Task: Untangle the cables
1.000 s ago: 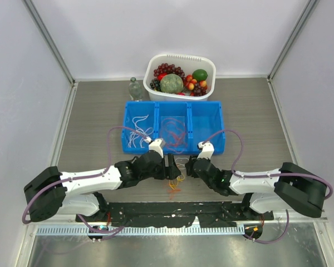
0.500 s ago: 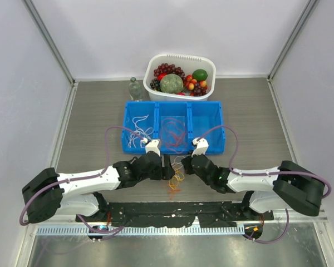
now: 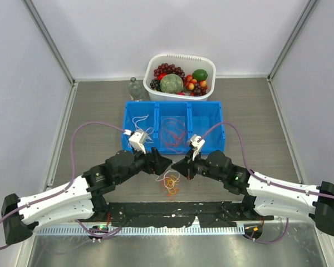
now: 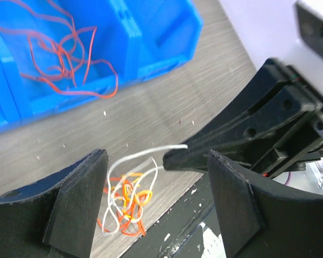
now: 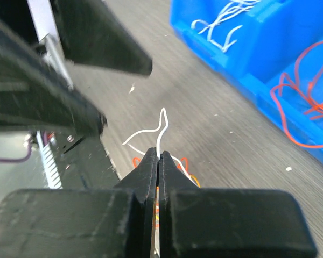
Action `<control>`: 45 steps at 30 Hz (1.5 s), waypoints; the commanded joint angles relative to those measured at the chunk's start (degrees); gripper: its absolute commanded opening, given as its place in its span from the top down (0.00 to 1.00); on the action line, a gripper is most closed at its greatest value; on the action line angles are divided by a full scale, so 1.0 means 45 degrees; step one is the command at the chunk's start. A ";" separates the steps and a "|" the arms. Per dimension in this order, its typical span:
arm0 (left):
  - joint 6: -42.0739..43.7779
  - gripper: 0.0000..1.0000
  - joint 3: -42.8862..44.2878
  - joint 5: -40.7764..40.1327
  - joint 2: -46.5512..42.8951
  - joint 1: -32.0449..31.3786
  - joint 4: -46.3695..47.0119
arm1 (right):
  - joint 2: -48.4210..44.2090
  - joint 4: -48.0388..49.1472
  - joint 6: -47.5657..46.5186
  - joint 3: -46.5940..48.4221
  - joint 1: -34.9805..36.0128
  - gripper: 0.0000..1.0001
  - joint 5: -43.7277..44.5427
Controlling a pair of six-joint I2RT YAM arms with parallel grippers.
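The cables lie as a small tangle [image 3: 170, 183] of white, orange-yellow and red cords on the table in front of the blue bin [image 3: 214, 146]. My right gripper [image 3: 178, 166] [image 5: 158, 160] hangs just above the tangle, shut on one white cable [image 5: 162, 131] [image 4: 151, 150] whose end curls up past its tips. Left of it my left gripper [image 3: 163, 163] [image 4: 157, 180] stands open and holds nothing. In the left wrist view the tangle [image 4: 126, 203] shows below, between its fingers [image 4: 81, 196], and the right gripper's tip reaches into the gap.
The bin's left compartment holds loose white cables [image 3: 139, 129] and its middle one red cables [image 3: 172, 133] [image 4: 64, 59]. Behind the bin stand a white basket [image 3: 209, 62] of fruit and a small bottle [image 3: 135, 89]. A black base rail [image 3: 172, 210] runs just before the tangle.
The right gripper has shut on the white cable and lifted its end off the tangle. Both arms have risen; the left gripper stays open.
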 commanded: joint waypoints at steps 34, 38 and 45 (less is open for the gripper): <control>0.3151 1.00 0.1045 0.3841 -0.0171 0.0004 -0.0553 | -0.1440 -0.0204 -0.0363 0.0407 -0.0001 0.91 -0.2476; 0.2937 1.00 0.1729 0.4035 -0.0308 0.0004 -0.0828 | -0.0678 0.1235 0.0242 -0.0157 -0.0001 0.75 -0.2357; 0.2643 1.00 0.2882 0.4367 -0.0601 -0.0016 -0.0965 | 0.1741 0.4031 0.1278 -0.0550 0.0097 0.64 -0.2689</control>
